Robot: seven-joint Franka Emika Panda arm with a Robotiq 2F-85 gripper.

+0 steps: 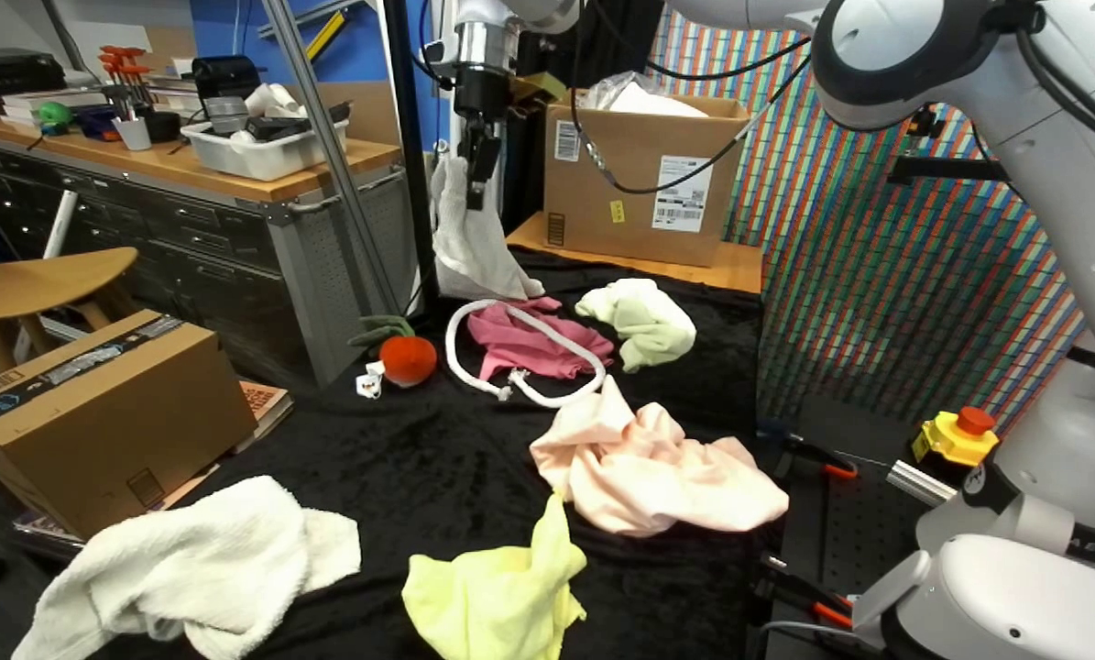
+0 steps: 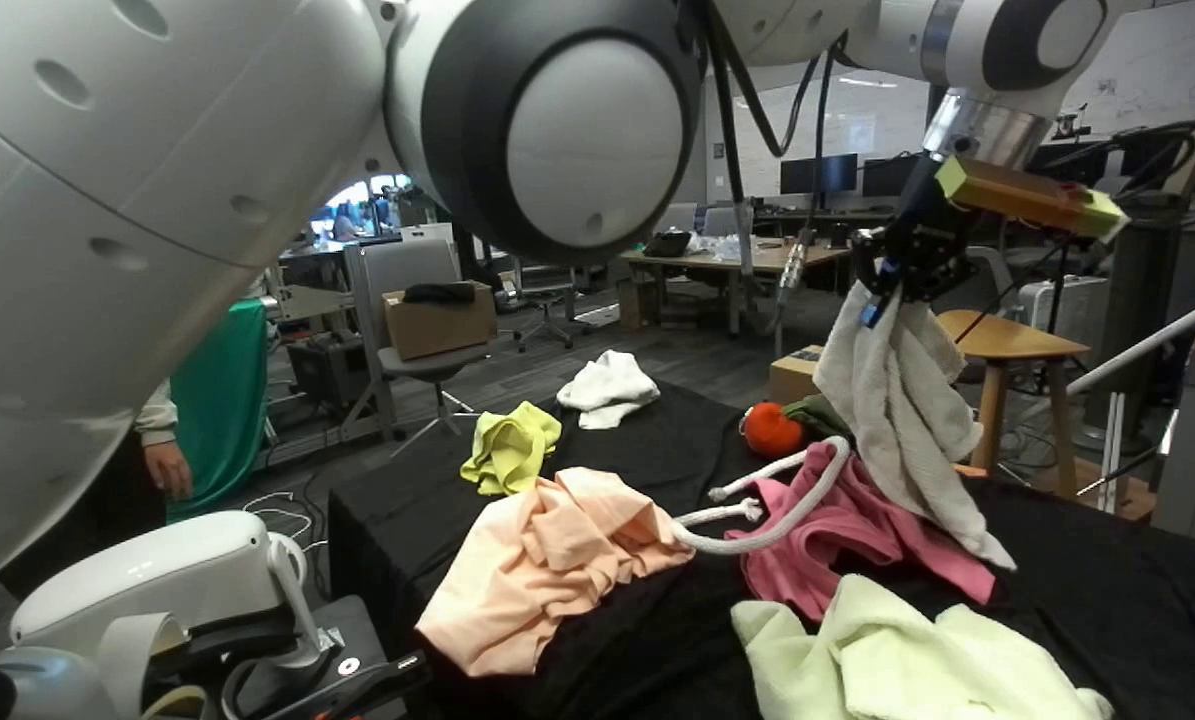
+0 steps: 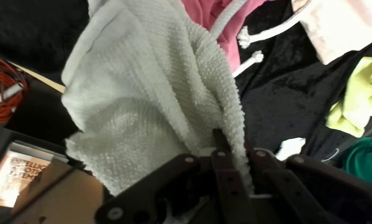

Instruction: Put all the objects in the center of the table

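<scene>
In an exterior view, clamping the hand on a grey-white cloth and holding it up beyond the pink cloth, hanging a lower end down close against it. On the black-draped counter, showing a white looped cord lying partly across the pink cloth, a pale green cloth just beside it, a red-orange ball near it on the opposite side, and a peach cloth near it on the nearer side; judging these as roughly gathered and the task as perhaps half done. Seeing also a yellow cloth and a fluffy white cloth lying well apart from the pink cloth, so counting both as probably left to bring in. In an exterior view, pinching the grey-white cloth between blue-tipped fingers and hanging it at the pink cloth, seeming to overlap it; seeing the yellow cloth and fluffy white cloth lying farthest from it. In the wrist view, gripping a fold of the grey-white cloth and hiding part of the pink cloth, not showing whether touching it or only hanging in front; so not yet releasing this piece, and likely needing its lowering by the pink cloth before turning to the stragglers.
</scene>
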